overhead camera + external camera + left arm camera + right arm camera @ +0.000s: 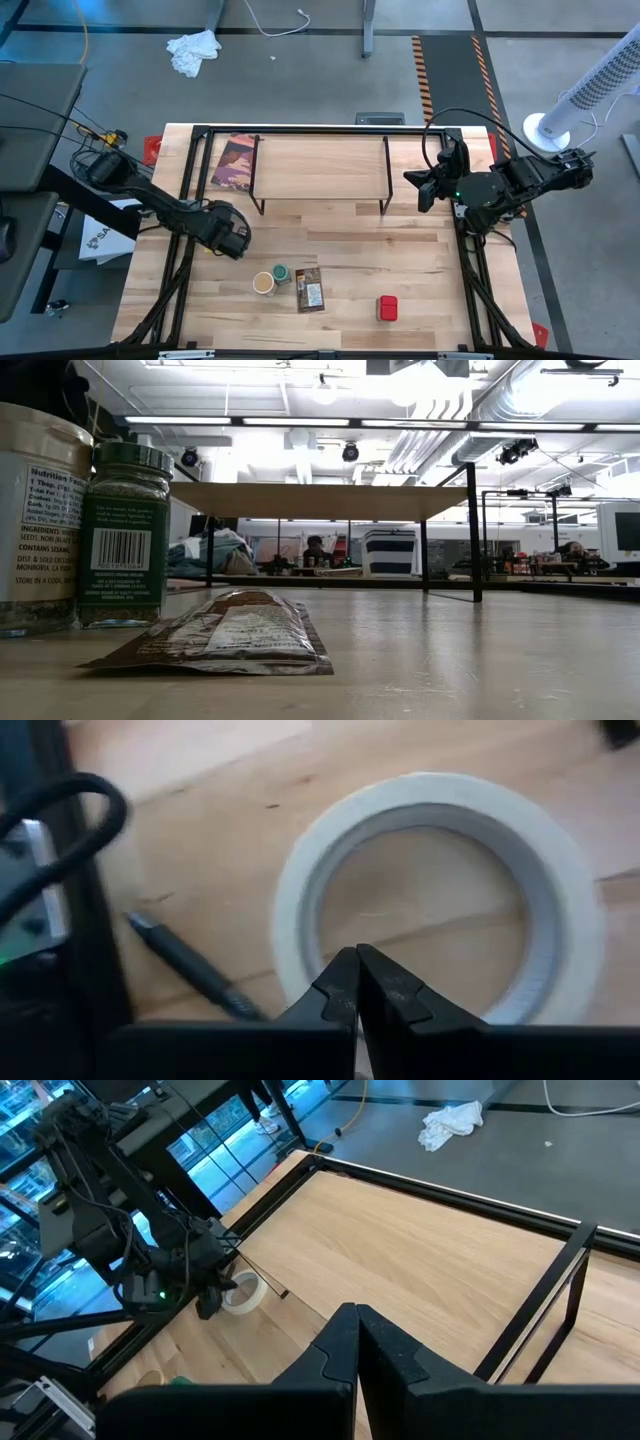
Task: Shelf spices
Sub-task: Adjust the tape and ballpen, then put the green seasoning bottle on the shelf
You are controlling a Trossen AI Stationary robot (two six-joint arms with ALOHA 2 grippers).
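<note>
The spices stand near the table's near edge: a tan-lidded jar (263, 283), a green-lidded jar (282, 273), a flat orange-brown packet (309, 289) lying flat, and a red tin (388, 308) off to the right. The low view shows the tan-lidded jar (35, 510), the green-lidded jar (125, 535) and the packet (230, 635) up close. The shelf (320, 165) stands on its thin black legs at the table's far side. My left gripper (232, 238) is shut over a white tape roll (440, 890) at the table's left. My right gripper (425, 190) is shut, raised by the shelf's right end (450, 1260). My left gripper (357, 970) points its shut fingers down at the near rim of the white tape roll (300, 950), which lies flat on the table. Its own fingers hide the spot below the tips, so I cannot tell whether it touches the roll.
A dark maroon flat packet (236, 162) lies at the shelf's left end. A dark pen (185, 965) lies beside the tape roll. The table's black frame (190, 160) runs along its edges. Bare wood (400, 250) lies between shelf and spices.
</note>
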